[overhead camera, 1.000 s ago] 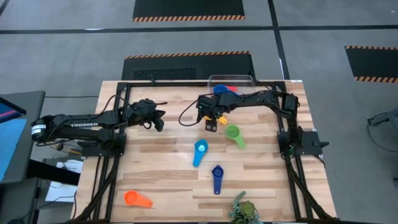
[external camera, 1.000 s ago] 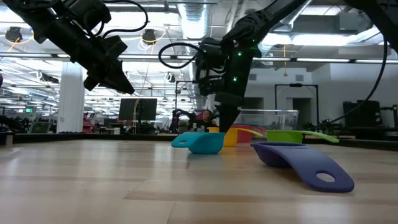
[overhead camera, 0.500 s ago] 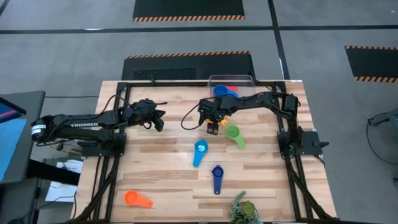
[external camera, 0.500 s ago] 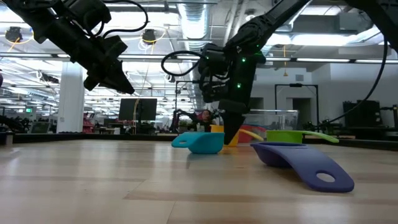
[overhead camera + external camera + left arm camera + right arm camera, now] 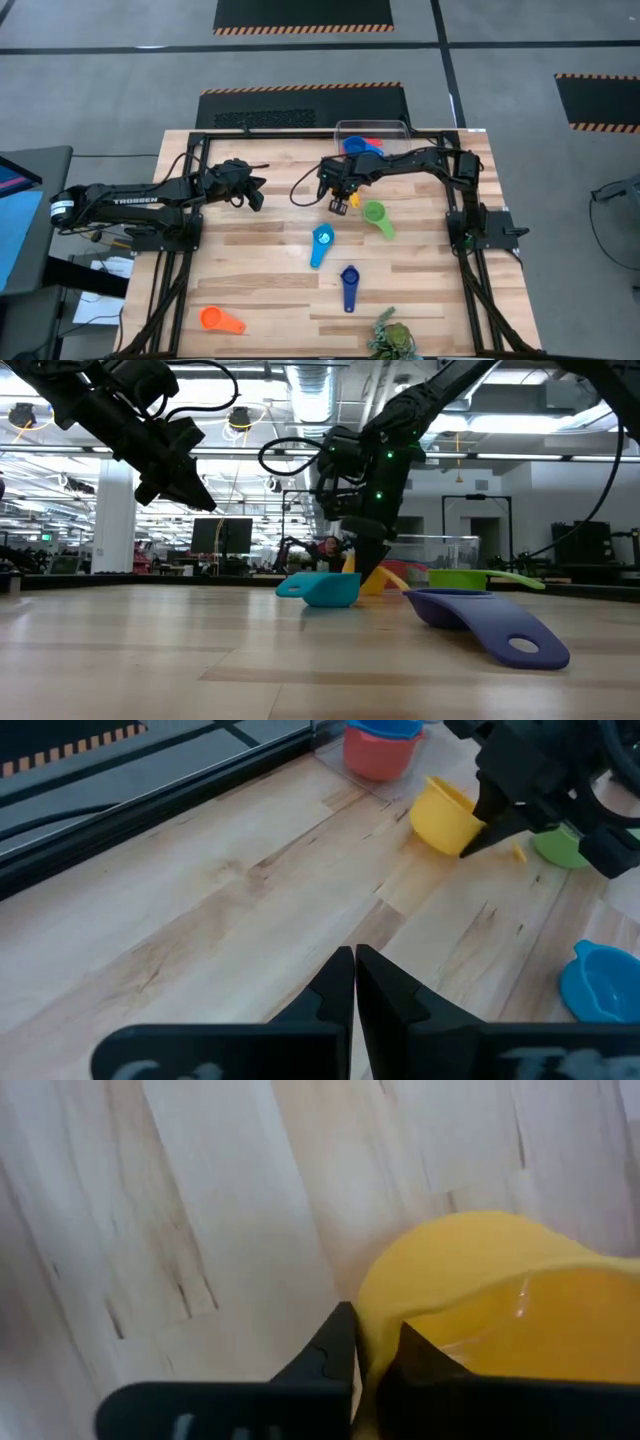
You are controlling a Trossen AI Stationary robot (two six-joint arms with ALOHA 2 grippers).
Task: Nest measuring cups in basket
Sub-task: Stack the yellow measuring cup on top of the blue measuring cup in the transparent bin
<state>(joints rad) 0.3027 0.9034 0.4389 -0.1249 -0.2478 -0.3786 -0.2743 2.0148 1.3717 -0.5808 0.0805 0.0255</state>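
From my seat the right gripper (image 5: 372, 1365) is pinched onto the rim of the small yellow plastic measuring cup (image 5: 500, 1295), one dark finger inside the wall and one outside, so it's got hold of it. In the low view that yellow cup (image 5: 377, 578) sits tipped at an angle, its lower edge at the wooden table (image 5: 200, 650), just behind the light blue plastic scoop (image 5: 325, 589). From overhead the cup is between the clear rectangular plastic basket (image 5: 400, 129) and the green plastic scoop (image 5: 376, 215), close to both. The basket already has a red cup with a blue cup (image 5: 383, 728) nested on top. The dark blue scoop (image 5: 349, 284) lies farther out and the orange scoop (image 5: 218, 320) is well apart, near the table's front corner. The left gripper (image 5: 354, 988) hangs above the table off to the side, fingers pressed together, holding nothing.
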